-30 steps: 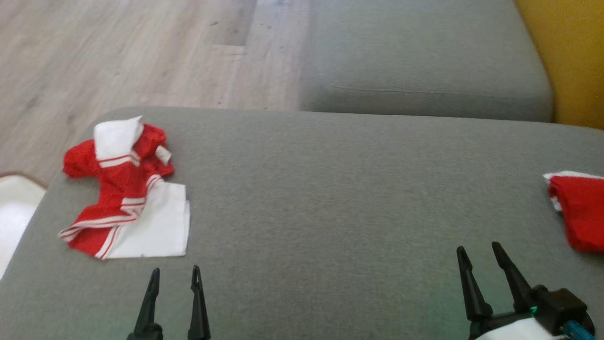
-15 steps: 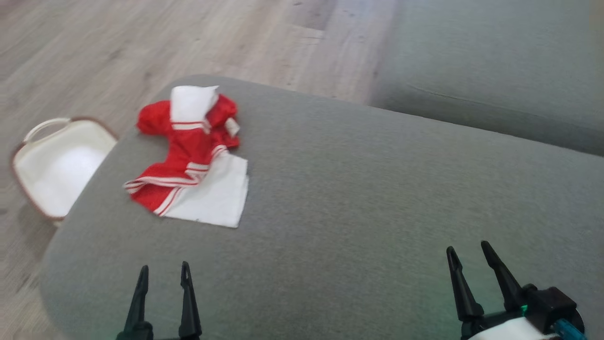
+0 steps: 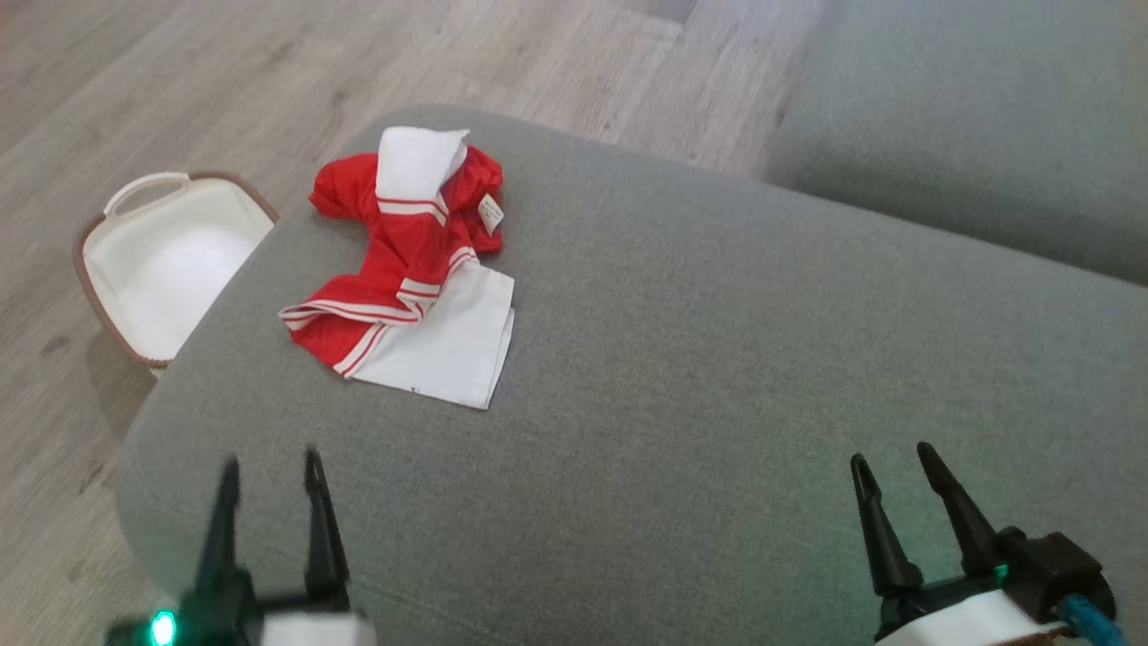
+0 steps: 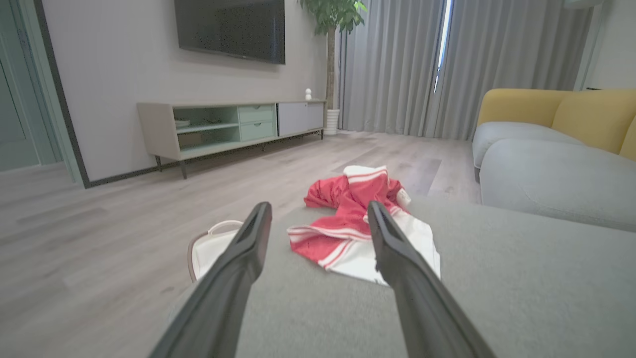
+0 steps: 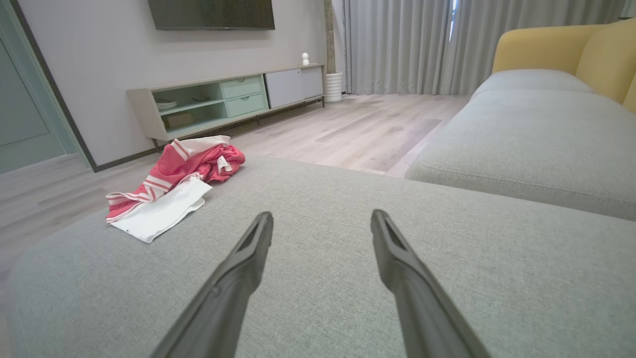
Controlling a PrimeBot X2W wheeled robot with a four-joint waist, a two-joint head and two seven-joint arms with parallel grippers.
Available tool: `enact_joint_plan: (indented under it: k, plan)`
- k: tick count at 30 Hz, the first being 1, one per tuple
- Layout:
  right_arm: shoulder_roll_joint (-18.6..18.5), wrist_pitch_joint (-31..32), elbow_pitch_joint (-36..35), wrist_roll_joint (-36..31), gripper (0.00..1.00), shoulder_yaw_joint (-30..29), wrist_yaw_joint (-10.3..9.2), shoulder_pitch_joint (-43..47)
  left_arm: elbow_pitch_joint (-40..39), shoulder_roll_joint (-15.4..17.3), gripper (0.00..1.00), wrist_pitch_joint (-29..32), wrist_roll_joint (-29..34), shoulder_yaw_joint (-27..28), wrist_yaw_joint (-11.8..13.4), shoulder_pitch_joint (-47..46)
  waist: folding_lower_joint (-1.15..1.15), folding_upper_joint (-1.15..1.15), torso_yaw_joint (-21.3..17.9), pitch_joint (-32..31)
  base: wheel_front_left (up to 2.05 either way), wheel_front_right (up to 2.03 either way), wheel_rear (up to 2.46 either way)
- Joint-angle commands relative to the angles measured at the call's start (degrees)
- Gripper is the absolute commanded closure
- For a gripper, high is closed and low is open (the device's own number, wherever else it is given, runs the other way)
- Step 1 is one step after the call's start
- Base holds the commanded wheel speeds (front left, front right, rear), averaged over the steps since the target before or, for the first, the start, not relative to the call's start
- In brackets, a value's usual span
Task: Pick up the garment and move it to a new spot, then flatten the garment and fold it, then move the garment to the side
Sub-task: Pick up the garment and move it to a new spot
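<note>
So, the garment [image 3: 408, 278] (red, with white panels and stripes, lying crumpled) hasn't budged on the grey cushion [image 3: 717, 359]. What changed over the last second is my view: the head swung left and the whole picture slid with it.

The garment lies ahead of the left gripper [image 3: 271, 458], and from the wrist it shows right between those jaws. It's well off to the left of the right gripper [image 3: 891, 453]. Both sets of jaws are spread wide with nothing in them.

A white basket [image 3: 170, 260] has come into frame too, on the floor out to the left of the left jaws.

My read: we're lining up on the garment and the pickup hasn't started. The left arm looks the closer one.
</note>
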Motion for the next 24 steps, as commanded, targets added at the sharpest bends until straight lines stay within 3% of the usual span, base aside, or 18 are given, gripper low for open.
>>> enact_joint_plan:
  k: [1,10,19,24]
  plan:
    - [-1.9,-0.6,-2.0,-0.4,0.0,0.8,-0.05,-2.7,-2.4,0.3,0.0,-0.3,0.7,2.1,-0.4,-4.9,0.0,0.0,-0.1,1.0,0.0,0.0,0.0]
    - [-8.5,-0.6,-4.5,-1.6,0.0,0.5,-0.05,-6.8,2.3,3.9,0.0,-0.3,2.6,3.7,-4.1,-27.9,0.0,0.0,-0.8,13.2,0.0,0.0,0.0]
    - [-16.6,-0.6,-8.1,-1.8,0.0,0.9,-0.05,-10.5,20.2,5.8,0.0,4.1,3.4,0.1,-9.0,-51.5,0.0,0.0,-1.9,23.9,0.0,0.0,0.0]
    - [-20.1,-0.6,-10.6,-1.5,0.0,1.3,-0.05,-12.2,31.2,5.5,0.0,5.1,3.6,-0.3,-8.9,-61.4,0.0,0.0,-3.1,28.3,0.0,0.0,0.0]
